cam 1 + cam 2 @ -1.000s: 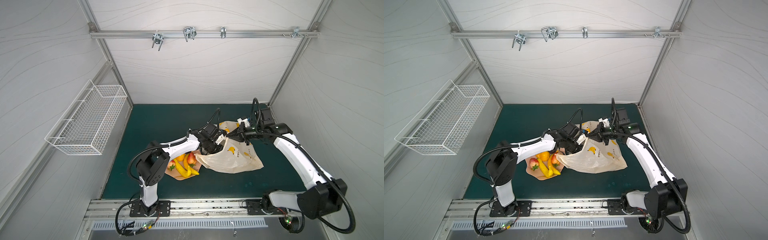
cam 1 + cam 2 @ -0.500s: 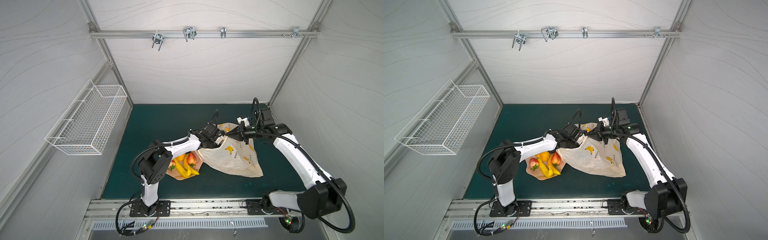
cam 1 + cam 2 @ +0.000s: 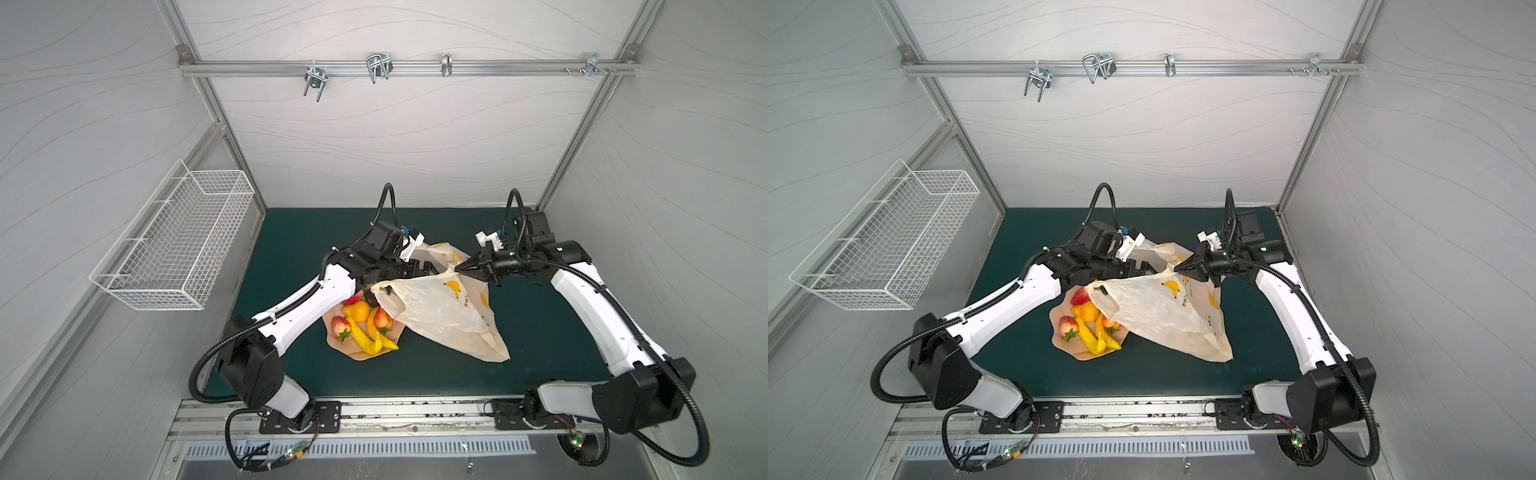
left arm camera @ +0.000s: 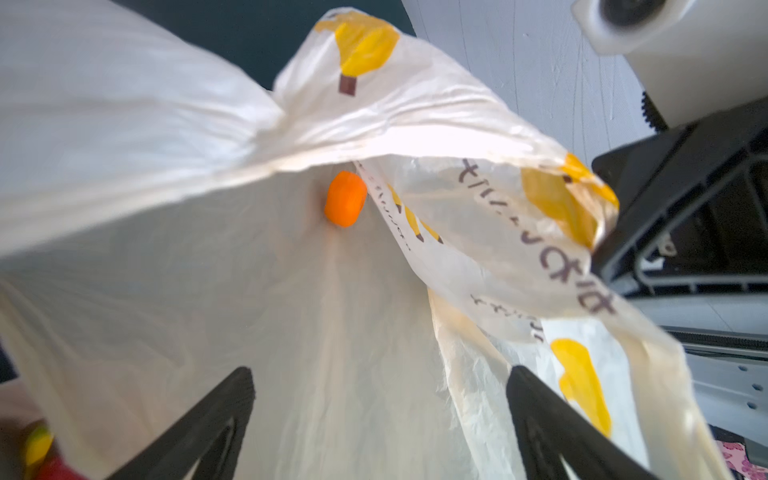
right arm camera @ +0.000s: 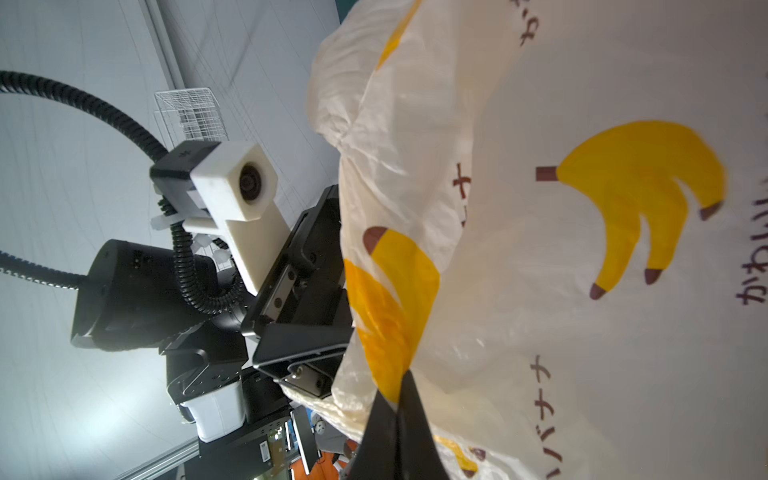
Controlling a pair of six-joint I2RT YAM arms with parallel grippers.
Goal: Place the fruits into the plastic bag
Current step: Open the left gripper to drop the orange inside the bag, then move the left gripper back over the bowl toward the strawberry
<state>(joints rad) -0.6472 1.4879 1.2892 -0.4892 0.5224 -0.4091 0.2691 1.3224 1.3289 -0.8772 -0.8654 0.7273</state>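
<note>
Dark green mat (image 3: 291, 249) under white walls; at its centre the plastic bag (image 3: 449, 316), mouth raised toward 11 o'clock, one orange fruit (image 4: 345, 198) lying inside; other fruits (image 3: 365, 328) heaped on a pink plate (image 3: 361, 355) at the bag's 8 o'clock. Right gripper (image 3: 459, 270) pinched tight on the bag's rim at 12 o'clock, holding the mouth up; left gripper (image 4: 380, 374) at the mouth, spread wide, gripping nothing. Reads as a drop-off step, most fruits yet to go; next calls for backing the left claw out without snagging film, then swinging to 7 o'clock and closing on one more fruit from the plate.
</note>
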